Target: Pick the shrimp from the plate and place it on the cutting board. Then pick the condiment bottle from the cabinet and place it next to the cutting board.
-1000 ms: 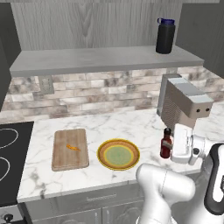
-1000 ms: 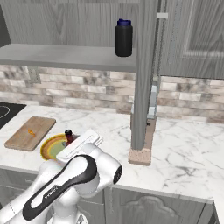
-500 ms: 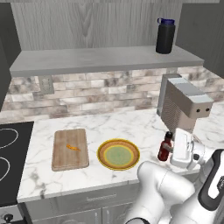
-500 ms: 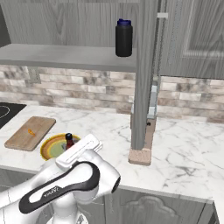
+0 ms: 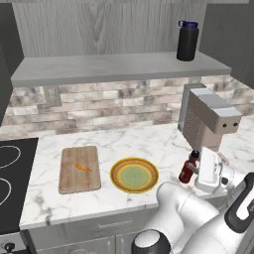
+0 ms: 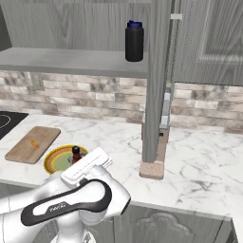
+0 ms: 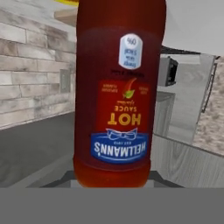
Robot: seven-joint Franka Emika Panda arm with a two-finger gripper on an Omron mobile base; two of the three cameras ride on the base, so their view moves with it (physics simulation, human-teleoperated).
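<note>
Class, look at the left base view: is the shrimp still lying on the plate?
No: the shrimp lies on the cutting board, and the plate beside it holds nothing.

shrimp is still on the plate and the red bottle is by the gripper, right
Not quite. In the left base view the shrimp lies on the cutting board, and the plate holds nothing. The red bottle is indeed at the gripper.
</note>
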